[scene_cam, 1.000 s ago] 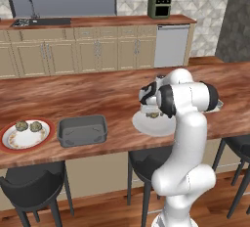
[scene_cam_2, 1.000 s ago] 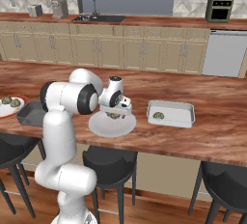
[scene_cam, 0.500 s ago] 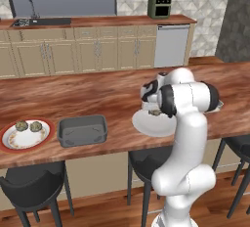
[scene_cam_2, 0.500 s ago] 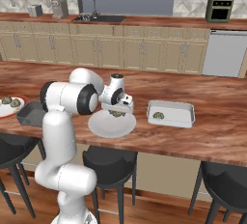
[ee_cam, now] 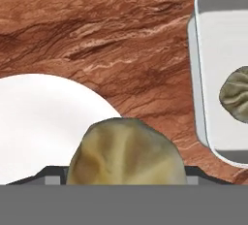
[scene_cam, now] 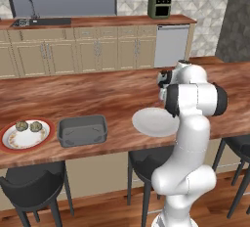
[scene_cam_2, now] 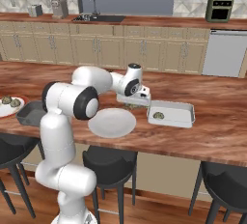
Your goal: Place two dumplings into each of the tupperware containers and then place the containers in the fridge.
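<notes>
Counting 4 dumplings: 2 on red-rimmed plate (scene_cam: 25, 135), 1 in pale container (scene_cam_2: 171, 113), 1 in tool (ee_cam: 127, 170)

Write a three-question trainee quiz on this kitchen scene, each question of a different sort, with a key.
1. True or false: the pale grey rectangular tray already holds one greenish-tan lumpy dumpling.
2. How many dumplings lie on the red-rimmed round plate?
3. Multiple choice: what does the tool carry over the wooden counter? A) a dumpling B) the round white plate C) nothing

Key:
1. True.
2. Two.
3. A: the held dumpling sits between the finger tips, beside the round white plate, near the pale tray. The dark grey rectangular tray holds none.
</notes>
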